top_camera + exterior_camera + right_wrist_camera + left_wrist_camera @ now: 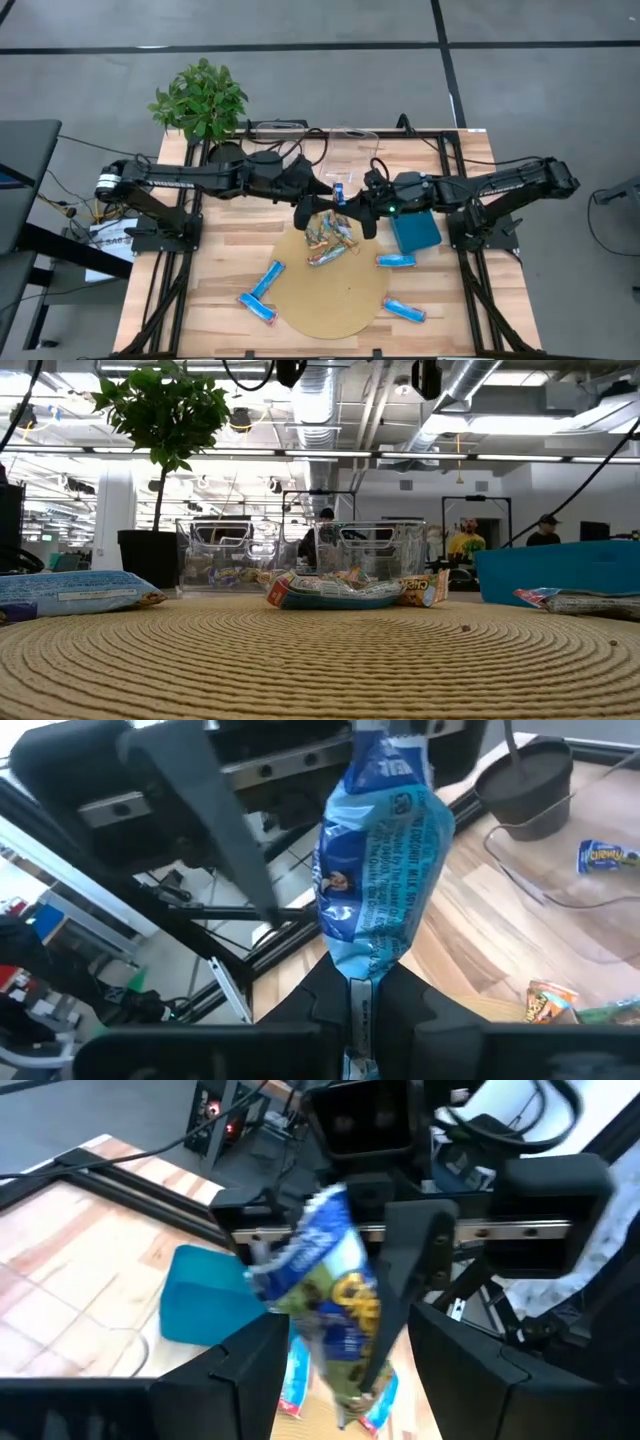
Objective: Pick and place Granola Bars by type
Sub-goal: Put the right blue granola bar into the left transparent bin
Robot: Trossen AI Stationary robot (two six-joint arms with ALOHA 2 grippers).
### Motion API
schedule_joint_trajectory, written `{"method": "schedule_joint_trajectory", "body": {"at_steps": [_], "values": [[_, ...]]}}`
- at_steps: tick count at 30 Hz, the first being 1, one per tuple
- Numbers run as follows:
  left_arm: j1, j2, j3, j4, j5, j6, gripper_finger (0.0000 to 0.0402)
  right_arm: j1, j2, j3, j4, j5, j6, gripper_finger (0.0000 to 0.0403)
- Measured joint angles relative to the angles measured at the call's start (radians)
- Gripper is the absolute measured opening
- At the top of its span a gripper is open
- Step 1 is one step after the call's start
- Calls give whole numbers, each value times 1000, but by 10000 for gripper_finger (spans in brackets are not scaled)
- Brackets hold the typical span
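My right gripper (355, 1005) is shut on a blue wrapped granola bar (380, 850), lifted above the far edge of the round woven mat (335, 300). The high view shows this bar (339, 190) between the two grippers. My left gripper (350, 1335) is open and faces it from the table's left, a finger on either side of the bar (325, 1280), apart from it. A pile of multicoloured bars (330, 236) lies on the mat. Several blue bars (265, 280) (396, 261) (403, 310) lie flat around it. My right gripper pinches the bar's flat crimped end seal (357, 982) between its two fingers, coming from the table's right. The rest of the bar sticks out beyond the fingertips, lifted clear of the table, with its printed back toward the wrist camera.
A teal tray (415, 231) sits just right of the mat, under the right arm. Clear plastic bins (300, 550) stand at the table's far side, one with a small wrapped bar (608, 856) in it. A potted plant (200, 98) is at the far left corner.
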Motion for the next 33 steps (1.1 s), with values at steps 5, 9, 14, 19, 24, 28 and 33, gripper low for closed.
{"method": "schedule_joint_trajectory", "body": {"at_steps": [5, 9, 14, 19, 24, 28, 33], "values": [[10, 0, 0, 31, -7, 5, 198, 0, 0, 10, 5, -18, -8, 10], [21, 0, 0, 39, -4, 6, 184, 0, 0, 10, 9, -19, -8, 8], [24, 0, 0, 41, 4, 6, 142, -1, 0, 10, 9, -19, -8, 19], [24, -1, 0, 50, 6, 16, 89, -1, 0, 10, 27, -18, -29, 18], [25, -1, 0, 66, -4, 23, 51, -17, 0, 10, 32, -19, -51, 19], [25, -1, 0, 64, -27, 53, 33, -40, 0, 10, 31, -16, -65, 50], [26, -1, 2, 18, -114, 106, 27, -84, 0, 10, 20, -11, -86, 120]]}}
